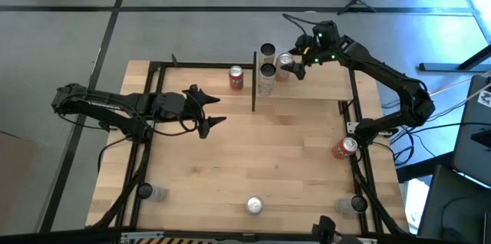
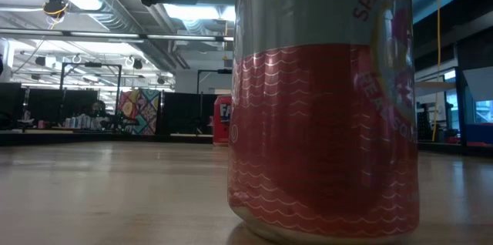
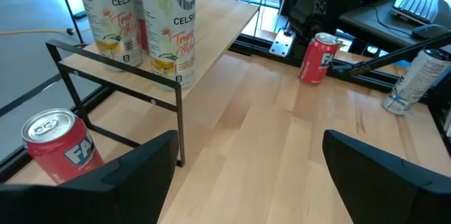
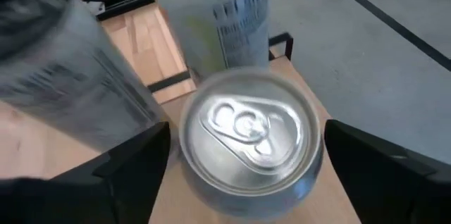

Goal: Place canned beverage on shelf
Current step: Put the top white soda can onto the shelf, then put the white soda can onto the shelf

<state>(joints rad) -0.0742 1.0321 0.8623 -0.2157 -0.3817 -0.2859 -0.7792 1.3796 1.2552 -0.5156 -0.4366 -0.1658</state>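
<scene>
The shelf (image 3: 218,27) stands at the table's far middle, with two tall white cans (image 3: 169,20) on its board. A silver-topped can (image 4: 246,139) stands upright on the board just right of the tall cans; it also shows in the high view (image 1: 285,61). My right gripper (image 4: 246,175) is open above that can, pointing left and slanting down, one finger on each side of it with narrow gaps. My left gripper (image 1: 209,113) is open and empty over the table's left middle. A red can (image 1: 236,77) stands on the table beside the shelf's left end.
A red can (image 1: 345,148) stands at the table's right edge. Three more cans stand along the near edge (image 1: 157,192) (image 1: 254,206) (image 1: 353,204); the middle one fills the low view (image 2: 323,106). A black frame (image 1: 153,121) rims the table.
</scene>
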